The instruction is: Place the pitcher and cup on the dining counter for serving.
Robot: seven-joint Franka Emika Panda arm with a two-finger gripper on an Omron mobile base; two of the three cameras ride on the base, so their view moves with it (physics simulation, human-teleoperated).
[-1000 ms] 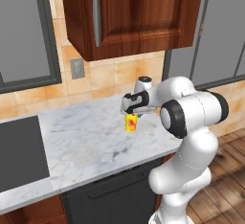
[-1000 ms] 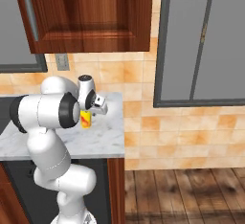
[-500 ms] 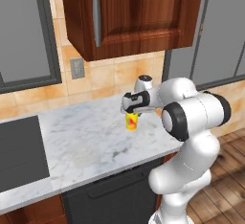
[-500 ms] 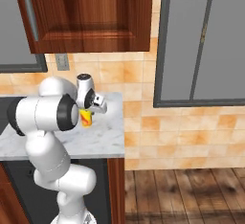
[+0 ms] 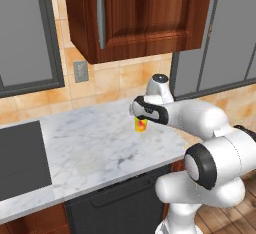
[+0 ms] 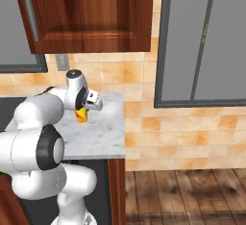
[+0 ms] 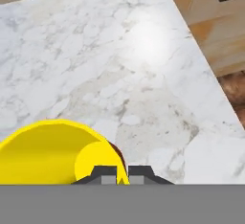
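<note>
the cup [image 5: 141, 124], small and yellow with a red-orange mark on its side, is seen held just above the marble tabletop [image 5: 95, 148], near the tabletop's right end and close to the tiled wall. in the right base view the cup [image 6: 81, 115] hangs directly under the hand [image 6: 87, 105], with the marble tabletop [image 6: 98, 140] below it. in the hand view the cup's open yellow rim [image 7: 52, 153] is seen from above at the lower left, and the hand [image 7: 117, 174] is clamped on that rim, one dark fingertip [image 7: 106, 174] inside the wall and the other fingertip [image 7: 139, 174] outside it. the veined tabletop [image 7: 119, 60] is spread out beyond the cup in that view, and its far edge is met by orange tile and a strip of wood floor.

the white arm [image 5: 200, 123] is stretched out level from the robot's body toward the wall, with the hand [image 5: 138, 112] turned downward over the cup. a reddish-brown wall cabinet [image 5: 135, 15] with a long metal handle [image 5: 101, 15] is hung above the tabletop, and a grey outlet plate [image 5: 80, 71] is set in the tiled backsplash beneath it. a dark panel [image 5: 22, 160] is set into the tabletop at the left. a grey-paned window is seen to the right of the cabinet, over a wood plank floor [image 6: 192, 195].
</note>
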